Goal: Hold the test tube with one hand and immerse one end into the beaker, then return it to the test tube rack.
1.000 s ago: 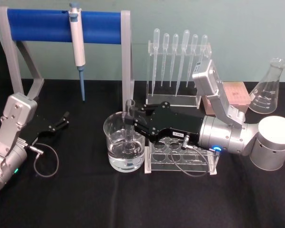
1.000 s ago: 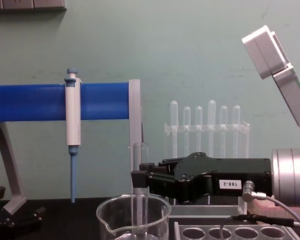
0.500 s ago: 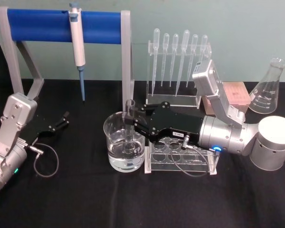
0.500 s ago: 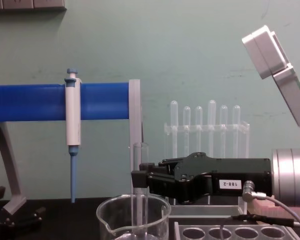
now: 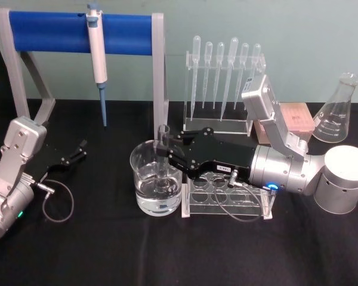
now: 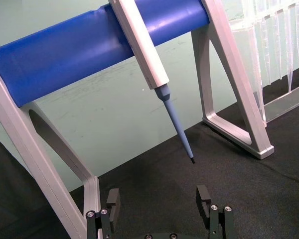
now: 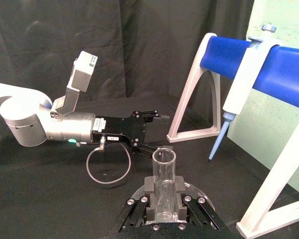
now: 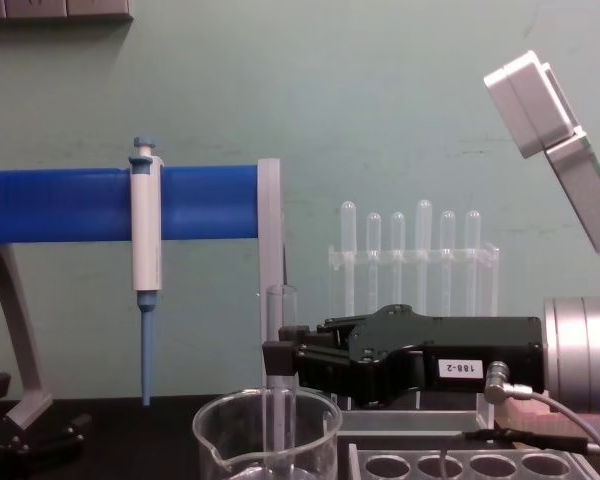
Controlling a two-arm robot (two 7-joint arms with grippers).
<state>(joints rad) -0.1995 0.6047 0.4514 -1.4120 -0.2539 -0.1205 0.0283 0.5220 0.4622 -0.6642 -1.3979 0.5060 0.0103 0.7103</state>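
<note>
Test tube (image 5: 163, 136) stands upright in the head view, pinched just below its rim by my right hand (image 5: 162, 152). Its rounded end is down inside the beaker (image 5: 144, 179) and, I judge, in the liquid; gripping high keeps my jaws above the glass rim. The rack (image 5: 227, 199) sits just right of the beaker on the counter (image 5: 107, 238), under my wrist, so the return trip looks short. My left hand (image 5: 77, 152) rests at the left, well apart from the work. Its wrist view shows the left hand (image 6: 158, 199) spread wide and empty, facing the hanging pipettor (image 6: 144, 50). My right wrist view shows the test tube (image 7: 164, 184) clamped squarely between both pads (image 7: 150, 185). From the chest, the test tube (image 8: 280, 320) drops vertically into the beaker (image 8: 265, 430), away from its wall.
</note>
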